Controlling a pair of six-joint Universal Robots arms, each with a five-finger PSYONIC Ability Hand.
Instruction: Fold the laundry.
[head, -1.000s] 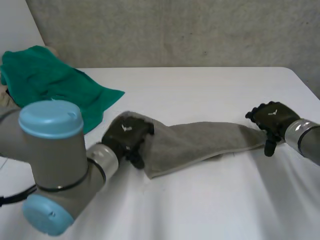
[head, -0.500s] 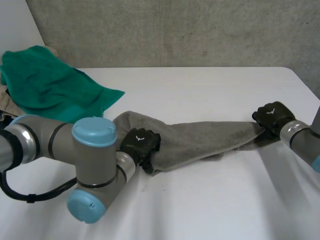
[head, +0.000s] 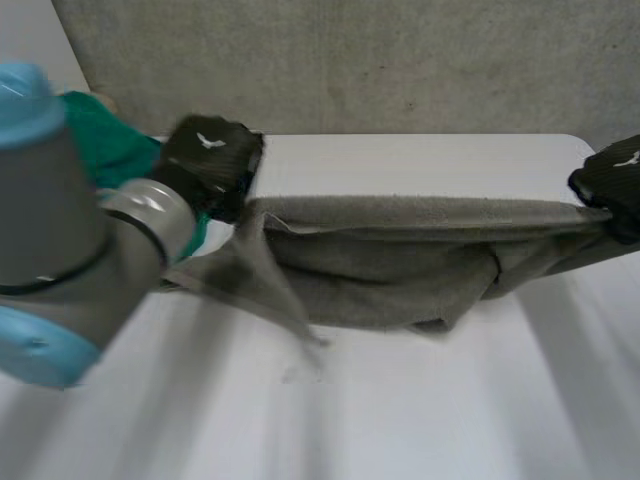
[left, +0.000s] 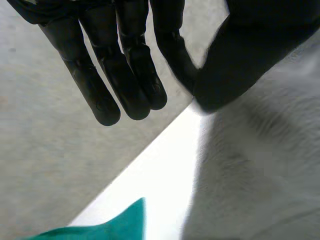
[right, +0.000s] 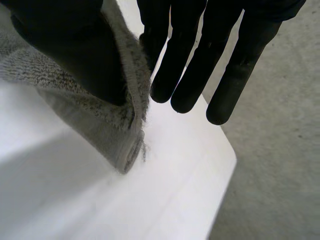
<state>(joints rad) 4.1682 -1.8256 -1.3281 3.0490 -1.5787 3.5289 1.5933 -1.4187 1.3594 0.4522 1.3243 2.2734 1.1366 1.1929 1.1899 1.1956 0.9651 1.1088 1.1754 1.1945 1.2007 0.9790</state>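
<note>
**A:** Fingers first, quick. What have you got?

**B:** Left hand (left: 127, 75): fingers straight, thumb nipping one end of the grey towel (head: 390, 270). Right hand (right: 185, 70): same pinch on the other end's edge.

**A:** Which way does it lie?

**B:** Strung between your hands, long axis across the desk (head: 420, 400). Top edge is taut, the rest sags onto the desk. Neither hand is nearer. Green cloth (head: 110, 150) sits just beside your left.

**A:** Any writing?

**B:** None readable. Small white mark on each hand's back.
</note>
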